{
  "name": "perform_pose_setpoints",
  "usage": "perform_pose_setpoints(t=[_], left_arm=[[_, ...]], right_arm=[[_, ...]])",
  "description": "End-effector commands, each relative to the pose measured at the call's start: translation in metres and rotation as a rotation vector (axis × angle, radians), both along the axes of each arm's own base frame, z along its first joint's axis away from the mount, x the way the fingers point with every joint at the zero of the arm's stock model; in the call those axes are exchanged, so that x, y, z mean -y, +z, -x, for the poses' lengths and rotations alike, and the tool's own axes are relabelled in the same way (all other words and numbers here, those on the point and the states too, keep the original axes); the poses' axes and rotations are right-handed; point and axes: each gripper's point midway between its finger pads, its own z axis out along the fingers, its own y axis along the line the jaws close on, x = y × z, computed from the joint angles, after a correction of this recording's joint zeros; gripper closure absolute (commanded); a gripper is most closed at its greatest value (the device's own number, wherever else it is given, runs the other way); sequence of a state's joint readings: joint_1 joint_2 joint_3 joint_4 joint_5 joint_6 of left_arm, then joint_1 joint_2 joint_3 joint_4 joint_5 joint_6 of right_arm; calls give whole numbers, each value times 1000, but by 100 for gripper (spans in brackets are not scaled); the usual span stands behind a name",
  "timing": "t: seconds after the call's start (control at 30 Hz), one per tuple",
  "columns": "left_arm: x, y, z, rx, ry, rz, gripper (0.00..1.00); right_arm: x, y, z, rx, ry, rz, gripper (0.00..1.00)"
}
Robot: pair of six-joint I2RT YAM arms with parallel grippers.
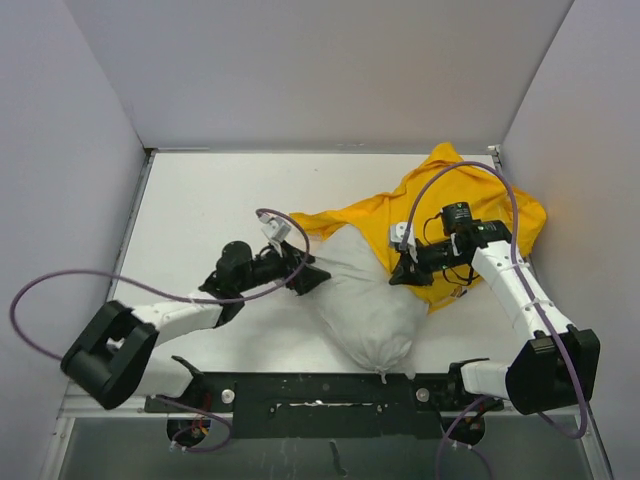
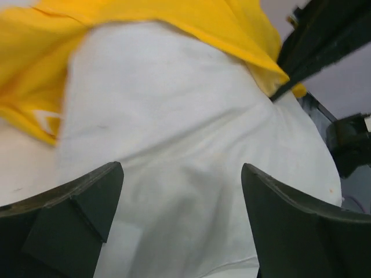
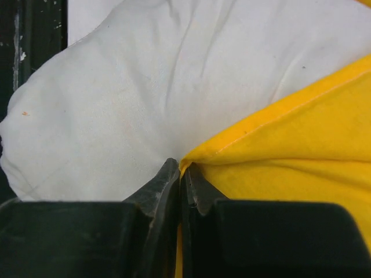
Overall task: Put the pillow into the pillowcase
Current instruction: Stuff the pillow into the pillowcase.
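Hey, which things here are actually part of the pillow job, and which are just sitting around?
Part of the job:
pillow
yellow pillowcase
left end effector, open at the pillow
right end effector, shut on the pillowcase edge

Just there:
white table
purple cables
grey enclosure walls

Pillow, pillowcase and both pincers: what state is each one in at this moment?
pillow: partly in, far end under the yellow cloth, near end bare on the table.
pillowcase: crumpled, its open edge drawn over the pillow's far end.
left pincer: open, jaws spread in front of the pillow.
right pincer: shut on the pillowcase hem.
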State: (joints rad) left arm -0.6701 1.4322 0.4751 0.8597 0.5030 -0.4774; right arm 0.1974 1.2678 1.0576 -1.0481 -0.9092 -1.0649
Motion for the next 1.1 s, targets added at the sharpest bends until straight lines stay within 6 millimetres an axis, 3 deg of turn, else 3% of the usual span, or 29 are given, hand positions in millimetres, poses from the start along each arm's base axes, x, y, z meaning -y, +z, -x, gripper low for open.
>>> perform_pose_setpoints(t=[0.0, 0.07, 0.13, 0.23, 0.3, 0.47, 0.73, 0.83, 0.9, 0.93, 0.97, 1.03, 1.07], left_arm=[[-61, 42, -35, -32, 177, -35, 13], [-79, 57, -56, -49, 210, -46, 9], [-88, 60, -76, -78, 224, -61, 8], [-83, 56, -109, 0, 203, -118, 7], [-73, 52, -125, 116, 138, -124, 8], [-34, 50, -138, 347, -114, -148, 7], [13, 21, -154, 395, -332, -256, 7], [31, -1, -155, 366, -386, -286, 10], [39, -14, -147, 327, -434, -277, 23], [41, -17, -141, 302, -456, -261, 34], [42, -18, -136, 271, -471, -234, 51], [39, -15, -128, 214, -461, -192, 100], [36, -10, -123, 188, -442, -173, 100]], right_arm=[[-1, 9, 28, 5, 89, -59, 95], [1, 17, 31, 30, 120, -54, 92], [2, 27, 33, 48, 151, -48, 93], [3, 43, 34, 67, 181, -47, 95], [3, 47, 34, 65, 185, -45, 95], [6, 48, 37, 52, 177, -26, 96], [6, 46, 39, 37, 144, -31, 96], [5, 48, 38, 33, 136, -39, 96], [5, 50, 34, 41, 117, -32, 96], [6, 50, 28, 48, 96, -21, 97], [8, 50, 22, 58, 67, -5, 97], [14, 52, -2, 107, -25, 43, 98], [19, 55, -20, 143, -94, 72, 98]])
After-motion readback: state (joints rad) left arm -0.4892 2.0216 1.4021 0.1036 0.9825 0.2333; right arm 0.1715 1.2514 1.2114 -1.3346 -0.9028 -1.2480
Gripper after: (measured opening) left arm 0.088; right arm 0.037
